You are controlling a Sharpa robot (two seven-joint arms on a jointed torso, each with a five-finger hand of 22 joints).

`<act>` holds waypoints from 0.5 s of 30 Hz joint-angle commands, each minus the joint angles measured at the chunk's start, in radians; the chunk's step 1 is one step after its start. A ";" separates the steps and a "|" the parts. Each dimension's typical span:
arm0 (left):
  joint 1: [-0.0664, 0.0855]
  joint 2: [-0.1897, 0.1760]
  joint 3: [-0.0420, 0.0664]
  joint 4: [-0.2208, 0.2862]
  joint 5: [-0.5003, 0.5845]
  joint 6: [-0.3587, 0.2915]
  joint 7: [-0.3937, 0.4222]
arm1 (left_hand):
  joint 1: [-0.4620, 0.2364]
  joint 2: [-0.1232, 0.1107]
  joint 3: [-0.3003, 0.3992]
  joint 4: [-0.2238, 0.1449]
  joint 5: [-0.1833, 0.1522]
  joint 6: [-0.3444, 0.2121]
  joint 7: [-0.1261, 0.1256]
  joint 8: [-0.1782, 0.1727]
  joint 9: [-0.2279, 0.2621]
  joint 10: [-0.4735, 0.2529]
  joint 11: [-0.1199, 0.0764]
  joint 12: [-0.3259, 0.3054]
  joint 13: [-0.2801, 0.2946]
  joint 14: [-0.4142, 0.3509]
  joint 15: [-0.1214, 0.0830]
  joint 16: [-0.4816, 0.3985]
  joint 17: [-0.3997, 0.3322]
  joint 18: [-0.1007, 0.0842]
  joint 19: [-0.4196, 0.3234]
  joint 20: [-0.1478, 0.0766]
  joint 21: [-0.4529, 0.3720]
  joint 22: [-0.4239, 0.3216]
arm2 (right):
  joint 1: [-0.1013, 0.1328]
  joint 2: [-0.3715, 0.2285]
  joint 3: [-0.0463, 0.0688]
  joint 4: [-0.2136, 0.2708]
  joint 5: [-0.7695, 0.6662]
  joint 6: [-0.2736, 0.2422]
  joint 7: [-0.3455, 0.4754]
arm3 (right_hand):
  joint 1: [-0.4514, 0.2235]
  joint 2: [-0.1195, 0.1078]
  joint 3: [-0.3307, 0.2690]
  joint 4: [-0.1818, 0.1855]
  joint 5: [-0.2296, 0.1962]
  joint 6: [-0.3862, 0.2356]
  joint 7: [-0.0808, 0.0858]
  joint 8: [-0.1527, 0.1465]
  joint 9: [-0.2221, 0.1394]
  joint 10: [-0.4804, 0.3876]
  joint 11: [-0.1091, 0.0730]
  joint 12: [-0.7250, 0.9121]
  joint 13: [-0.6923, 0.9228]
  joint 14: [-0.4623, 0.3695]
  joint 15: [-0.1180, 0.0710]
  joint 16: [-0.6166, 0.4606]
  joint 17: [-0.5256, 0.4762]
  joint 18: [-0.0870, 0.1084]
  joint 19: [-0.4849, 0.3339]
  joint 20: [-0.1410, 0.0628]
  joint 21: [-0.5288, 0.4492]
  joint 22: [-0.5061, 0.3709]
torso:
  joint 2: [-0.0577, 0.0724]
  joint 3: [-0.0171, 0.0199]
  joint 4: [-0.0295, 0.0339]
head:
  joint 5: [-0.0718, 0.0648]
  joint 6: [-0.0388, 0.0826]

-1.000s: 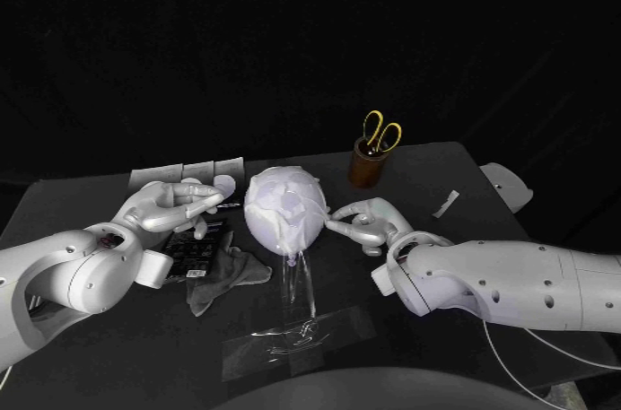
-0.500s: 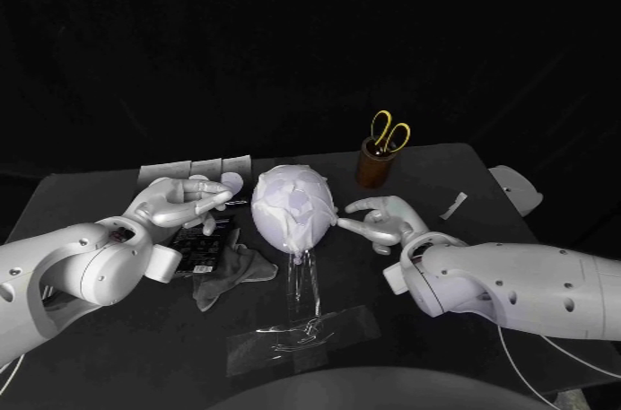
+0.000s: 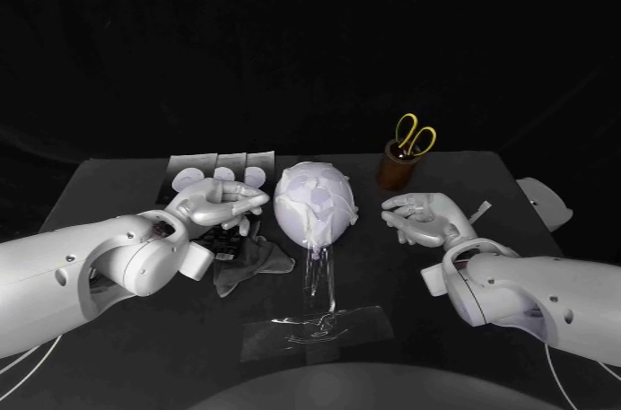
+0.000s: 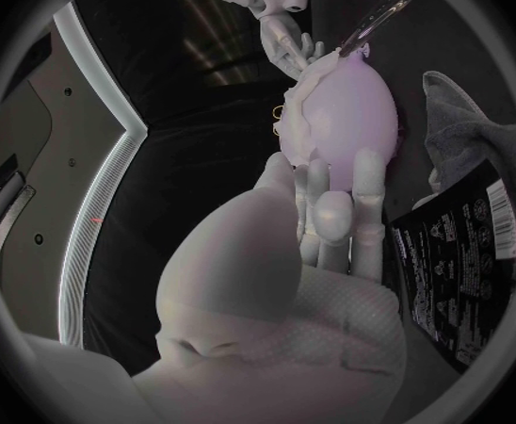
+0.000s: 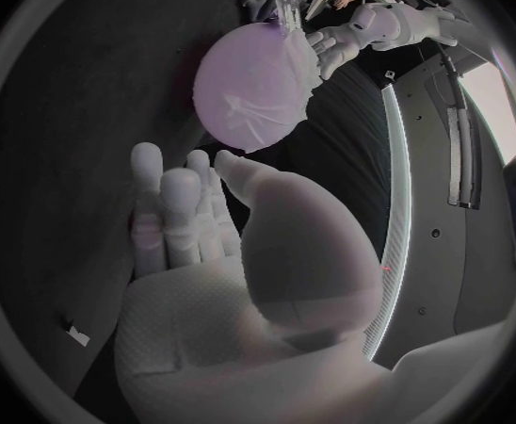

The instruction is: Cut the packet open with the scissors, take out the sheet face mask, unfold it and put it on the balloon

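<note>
The sheet face mask (image 3: 315, 199) lay draped over the balloon (image 5: 229, 75), which stood between the two sets of fingers on a clear stand (image 3: 315, 280), probably so both could reach it. The left hand (image 3: 217, 202) had its fingers (image 4: 370, 174) at the mask's edge, seemingly to smooth it; I cannot tell whether they pinched it. The right hand (image 3: 421, 217) hung just beside, fingers loosely apart, holding nothing. The packet (image 4: 464, 254) lay on the worktop (image 3: 117, 186) under the left fingers.

Pale balloon (image 3: 293, 197) mid-table, wrinkled white sheet mask (image 3: 334, 208) on it. Yellow-handled scissors (image 3: 415, 136) at 1 o'clock, handles up. Black packet (image 3: 222, 241) flat at 8 o'clock.
</note>
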 commanded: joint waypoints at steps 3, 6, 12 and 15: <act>-0.012 0.010 0.000 0.013 -0.074 -0.045 -0.049 | -0.014 -0.002 0.001 0.002 0.004 0.000 0.004 -0.002 -0.002 0.038 -0.002 -0.015 -0.007 0.050 -0.002 0.011 0.073 -0.010 0.048 -0.006 0.029 0.046 | 0.023 -0.004 0.001 0.009 -0.164 0.063 0.123 | 0.006 -0.010 0.038 -0.007 0.001 0.021 0.012 -0.007 -0.016 0.022 0.008 -0.111 -0.131 -0.056 0.005 -0.097 -0.083 0.004 -0.019 0.004 -0.045 -0.037 | -0.017 0.0014 0.0021 | 0.043 -0.007; -0.017 0.016 0.000 0.015 -0.081 -0.061 -0.059 | -0.032 -0.015 -0.011 0.003 0.003 0.000 0.005 -0.003 -0.003 0.049 0.000 -0.021 -0.009 0.060 -0.002 0.011 0.083 -0.012 0.058 -0.006 0.035 0.053 | 0.046 -0.003 0.001 0.002 -0.242 0.078 0.125 | 0.003 -0.022 0.063 -0.023 -0.001 0.031 0.016 -0.035 -0.043 0.074 0.026 -0.218 -0.287 -0.098 0.015 -0.259 -0.184 0.004 -0.053 0.015 -0.124 -0.105 | -0.022 0.0021 0.0041 | 0.054 -0.010; -0.022 0.023 -0.001 0.024 -0.088 -0.098 -0.046 | -0.020 -0.040 -0.024 -0.002 0.003 -0.010 0.006 -0.004 -0.004 0.030 0.005 -0.044 -0.014 -0.056 0.004 -0.038 -0.127 0.009 -0.042 -0.002 -0.049 -0.078 | 0.108 0.011 0.002 -0.026 -0.404 0.117 0.113 | 0.000 -0.027 0.069 -0.036 0.001 0.032 0.029 -0.068 -0.068 0.104 0.036 -0.303 -0.425 -0.137 0.044 -0.492 -0.320 0.000 -0.111 0.038 -0.236 -0.206 | -0.022 0.0017 0.0057 | 0.070 -0.010; -0.023 0.025 -0.001 0.029 -0.089 -0.109 -0.042 | -0.016 -0.042 -0.026 -0.001 0.003 -0.009 0.008 0.000 -0.003 0.028 0.006 -0.046 -0.014 -0.082 0.006 -0.054 -0.162 0.009 -0.051 0.001 -0.061 -0.084 | 0.132 0.022 0.002 -0.042 -0.459 0.136 0.103 | -0.014 -0.036 0.067 -0.030 0.000 0.021 0.032 -0.081 -0.076 0.090 0.046 -0.319 -0.462 -0.175 0.064 -0.563 -0.358 -0.006 -0.146 0.053 -0.287 -0.248 | -0.019 0.0021 0.0049 | 0.075 -0.010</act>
